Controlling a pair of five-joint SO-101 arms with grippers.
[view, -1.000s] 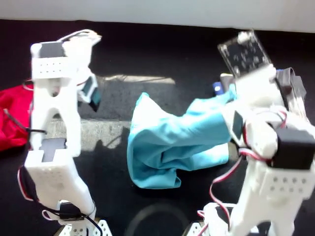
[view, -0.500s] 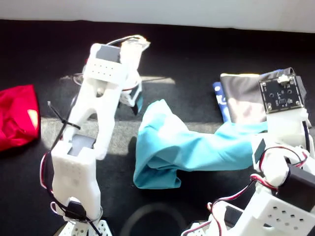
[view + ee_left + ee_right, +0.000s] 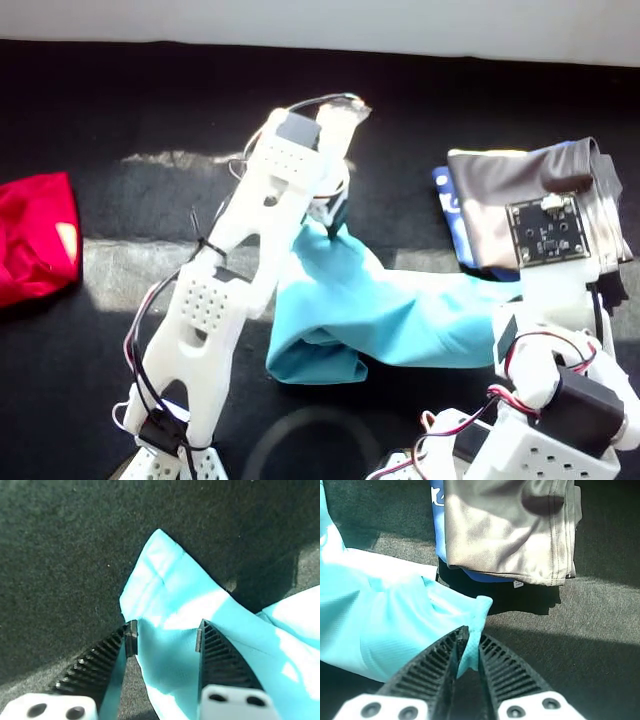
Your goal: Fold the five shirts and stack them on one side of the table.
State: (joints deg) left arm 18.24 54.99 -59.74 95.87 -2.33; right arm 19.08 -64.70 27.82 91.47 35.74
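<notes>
**Near part of the table.** The turquoise shirt [image 3: 370, 315] lay at the middle of the table [image 3: 150, 100], nearer its front edge than its far edge. It was unfolded and partly bunched.

- Long axis: across the table, left to right. The thicker, doubled-over end sat toward the middle. The other end was drawn out into a narrow band toward the right edge.
- The right gripper [image 3: 470, 636] was clenched on the tip of that band, with a fold of cloth pinched between the jaws.

**Handling, as judged.** The fabric appeared light, thin and limp, and was not fragile. It would sag and slide on itself, so a hold on a hem or corner would serve better than one on the loose middle.

**Middle.** One corner of the shirt pointed toward the far edge. The left gripper [image 3: 165, 635] stood over it with jaws released and apart, and the cloth lay between them ungripped.

**Farther back.**

- Toward the right edge, a folded grey shirt [image 3: 520, 180] rested on a folded blue shirt [image 3: 445, 195], just beside the band.
- A red shirt [image 3: 35, 235] lay crumpled at the left edge, well apart.
</notes>
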